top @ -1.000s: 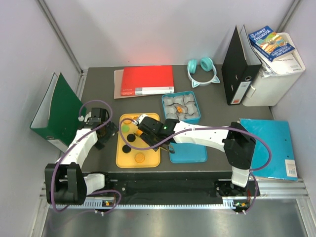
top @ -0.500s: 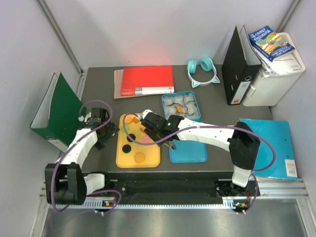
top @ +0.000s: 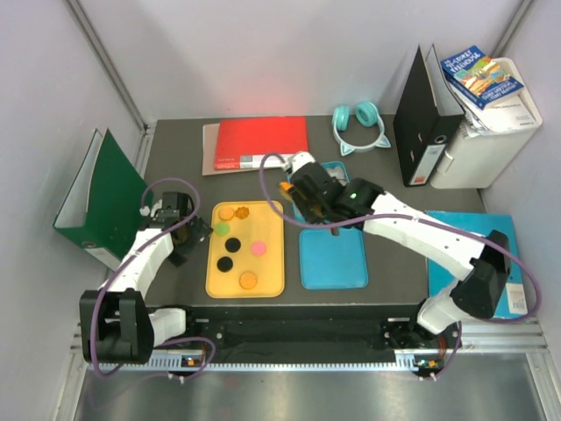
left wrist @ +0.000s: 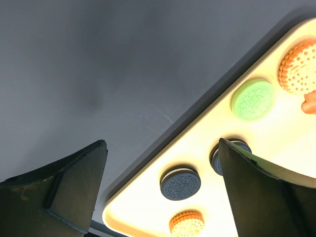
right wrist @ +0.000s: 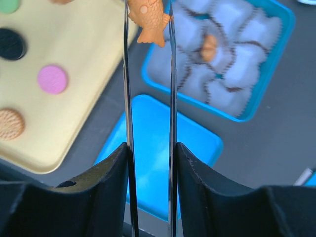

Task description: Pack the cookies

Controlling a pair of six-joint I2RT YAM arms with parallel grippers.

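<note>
Your right end effector (right wrist: 147, 14) has its thin fingers drawn in to a narrow gap and pinches a fish-shaped cookie (right wrist: 148, 24) at the tips. The cookie is orange, hangs tail down, and is held only by its edges. This grip looks light, so I would not open or squeeze more during the carry.

In the right wrist view the cookie sits over the near-left corner of the teal tin (right wrist: 197, 98), about at the border with the yellow tray (right wrist: 84, 113). It is not yet above a cup. One of the paper cups (right wrist: 242, 69) already holds an orange cookie (right wrist: 210, 48), and the others look free. Choose a free cup and bring the tips straight above its middle. Go low before you release, because the crinkled paper is soft and a drop from high may tip the piece onto the rim. Do not push a cup sideways with the fingers.

The flat blue lid (top: 333, 263) lies on the near side of the tin, so keep your path away from it.

The other cookies (right wrist: 52, 79) wait on the yellow tray. Your left end effector (left wrist: 163, 163) is spread wide and holds nothing, just above the tabletop (left wrist: 98, 59) at the tray's corner. Leave it there, clear of the right arm.
</note>
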